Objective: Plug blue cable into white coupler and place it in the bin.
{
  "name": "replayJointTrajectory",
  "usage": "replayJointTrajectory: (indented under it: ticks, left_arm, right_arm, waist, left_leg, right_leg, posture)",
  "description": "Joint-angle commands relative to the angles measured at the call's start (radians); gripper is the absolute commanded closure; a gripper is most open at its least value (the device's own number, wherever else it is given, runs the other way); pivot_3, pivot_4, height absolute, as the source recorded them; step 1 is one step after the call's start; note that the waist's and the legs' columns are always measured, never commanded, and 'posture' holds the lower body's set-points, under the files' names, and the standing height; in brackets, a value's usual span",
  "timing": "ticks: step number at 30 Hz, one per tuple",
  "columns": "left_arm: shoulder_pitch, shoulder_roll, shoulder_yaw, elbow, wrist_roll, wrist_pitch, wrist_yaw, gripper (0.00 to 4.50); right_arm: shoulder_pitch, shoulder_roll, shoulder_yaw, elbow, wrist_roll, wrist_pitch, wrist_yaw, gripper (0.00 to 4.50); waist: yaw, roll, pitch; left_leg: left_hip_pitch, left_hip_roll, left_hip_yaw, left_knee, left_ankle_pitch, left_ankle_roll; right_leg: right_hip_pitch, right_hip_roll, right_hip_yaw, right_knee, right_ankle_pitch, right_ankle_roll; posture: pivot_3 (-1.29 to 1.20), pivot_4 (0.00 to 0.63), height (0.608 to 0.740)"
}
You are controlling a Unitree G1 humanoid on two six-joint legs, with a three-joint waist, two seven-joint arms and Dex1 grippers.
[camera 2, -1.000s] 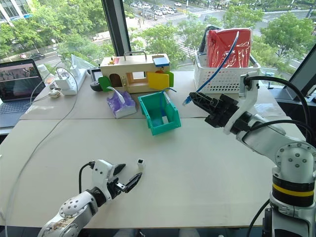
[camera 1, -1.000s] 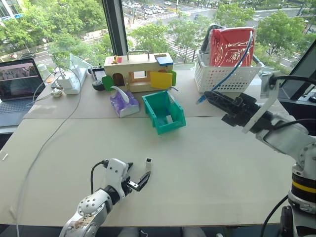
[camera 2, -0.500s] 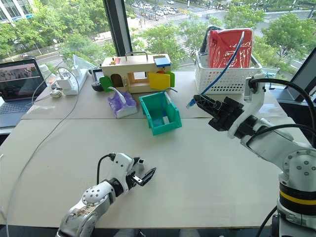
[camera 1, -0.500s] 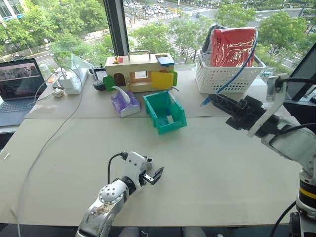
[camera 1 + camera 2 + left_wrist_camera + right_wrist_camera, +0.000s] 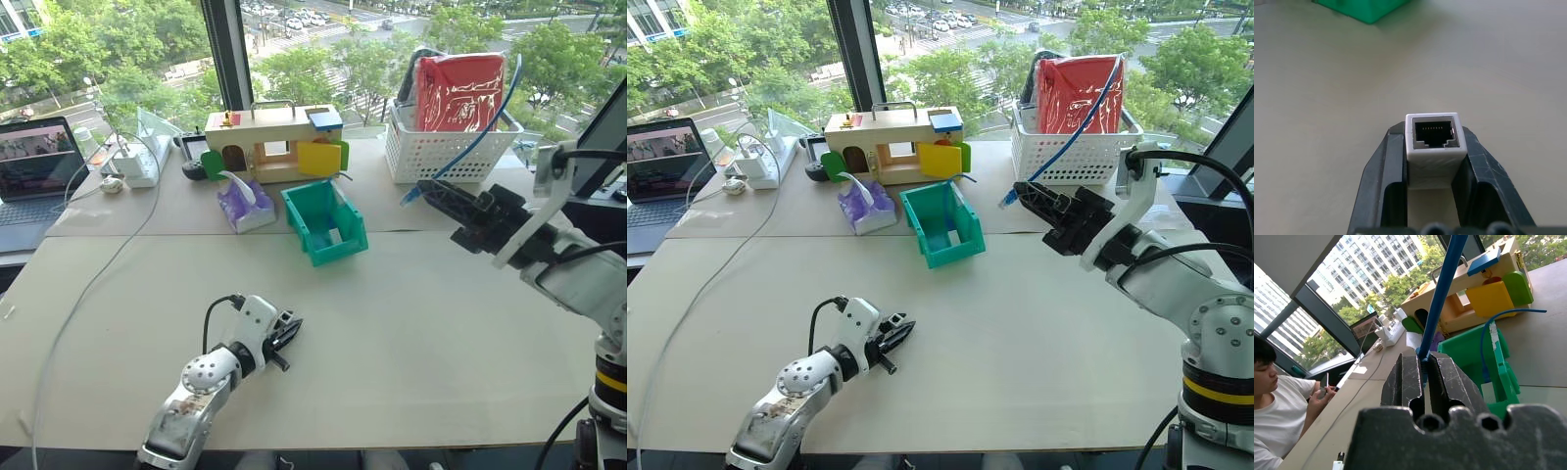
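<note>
Pale and mostly bare, the desk (image 5: 441, 323) carries the work before a wide window. Near its front edge the left gripper (image 5: 1433, 161) has its two fingers pressed against the sides of the coupler (image 5: 1434, 140), whose dark socket faces up and back toward the wrist camera. Well apart, raised over the desk's right side, the right gripper (image 5: 1424, 377) is clamped on the cable (image 5: 1439, 298); a short blue end pokes out past the fingertips toward the bin, while the rest of the cord arcs up in front of a white basket (image 5: 446, 147). So the pick-up step looks done on both sides, and the mating step is in hand. Next, I judge, the two arms must come together over the open desk, with the cable's plug lined up squarely with the socket and its latch turned the right way; the plug itself is too small to read here. Only then does the joined pair go into the bin, which sits mid-desk between a purple pouch (image 5: 245, 207) and the right gripper.
</note>
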Motion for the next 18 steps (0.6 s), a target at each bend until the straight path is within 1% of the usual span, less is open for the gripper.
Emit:
replayJointTrajectory:
  ticks: [1, 2, 3, 5, 8, 13, 16, 18]
  left_arm:
    - [-0.068, 0.128, -0.035, 0.151, -0.065, -0.264, -0.441, 3.80]
    - [-0.105, 0.165, -0.051, 0.237, -0.040, -0.364, -0.530, 3.80]
    - [-0.144, 0.179, -0.050, 0.320, -0.036, -0.415, -0.591, 3.80]
    - [-0.214, 0.194, -0.045, 0.468, -0.034, -0.476, -0.682, 3.80]
    - [-0.327, 0.202, -0.051, 0.698, 0.006, -0.624, -0.795, 3.80]
    - [-0.558, 0.116, -0.041, 1.005, 0.051, -0.718, -0.817, 3.80]
    - [-0.668, 0.018, -0.041, 1.114, 0.078, -0.711, -0.770, 3.80]
    - [-0.714, -0.051, -0.041, 1.157, 0.098, -0.713, -0.731, 3.80]
  right_arm:
    - [-0.009, -0.008, -0.028, -0.028, 0.000, -0.033, 0.006, 4.50]
    - [-0.006, -0.007, -0.030, -0.034, 0.000, -0.037, 0.001, 4.50]
    - [-0.002, -0.007, -0.033, -0.039, -0.001, -0.040, -0.002, 4.50]
    - [0.004, -0.009, -0.038, -0.047, -0.002, -0.045, -0.006, 4.50]
    - [0.010, -0.016, -0.051, -0.053, -0.006, -0.053, -0.008, 4.50]
    - [0.026, -0.013, -0.060, -0.075, -0.010, -0.069, -0.018, 4.50]
    - [0.029, -0.004, -0.055, -0.084, -0.018, -0.081, -0.024, 4.50]
    - [0.027, 0.003, -0.050, -0.089, -0.025, -0.088, -0.027, 4.50]
  waist:
    - [-0.001, 0.000, 0.000]
    - [-0.003, 0.000, 0.000]
    - [-0.003, 0.000, 0.000]
    - [-0.002, 0.000, 0.000]
    - [-0.003, 0.000, 0.000]
    - [-0.001, 0.000, 0.000]
    - [-0.001, -0.001, 0.001]
    - [-0.001, -0.001, 0.001]
  left_leg:
    - [0.000, 0.000, 0.000, 0.000, 0.000, 0.000]
    - [0.000, 0.000, 0.000, -0.001, 0.000, 0.000]
    - [0.000, 0.000, 0.000, -0.001, 0.000, 0.000]
    - [0.000, 0.000, 0.001, -0.001, 0.000, 0.000]
    - [-0.001, 0.000, 0.001, -0.001, 0.000, 0.000]
    - [-0.001, 0.000, 0.000, -0.001, 0.000, 0.001]
    - [-0.002, 0.000, 0.000, 0.000, 0.000, 0.001]
    - [-0.002, 0.000, 0.000, 0.000, 0.000, 0.001]
  right_leg:
    - [0.000, 0.000, 0.000, 0.000, 0.000, 0.000]
    - [0.000, 0.000, 0.000, -0.001, 0.000, 0.000]
    - [0.000, 0.000, 0.000, -0.001, 0.000, 0.000]
    - [0.000, 0.000, 0.000, -0.001, 0.000, 0.000]
    - [-0.001, 0.000, 0.000, -0.001, 0.000, 0.000]
    - [0.000, 0.000, 0.000, -0.001, 0.000, 0.000]
    - [0.000, 0.000, 0.000, -0.001, 0.000, 0.001]
    - [-0.001, 0.000, 0.000, -0.001, 0.000, 0.001]
  posture:
    - [0.00, 0.150, 0.740]
    - [0.00, 0.150, 0.740]
    - [0.00, 0.150, 0.740]
    - [0.00, 0.150, 0.740]
    - [0.00, 0.150, 0.740]
    - [0.00, 0.150, 0.740]
    - [0.00, 0.150, 0.740]
    - [0.00, 0.150, 0.740]
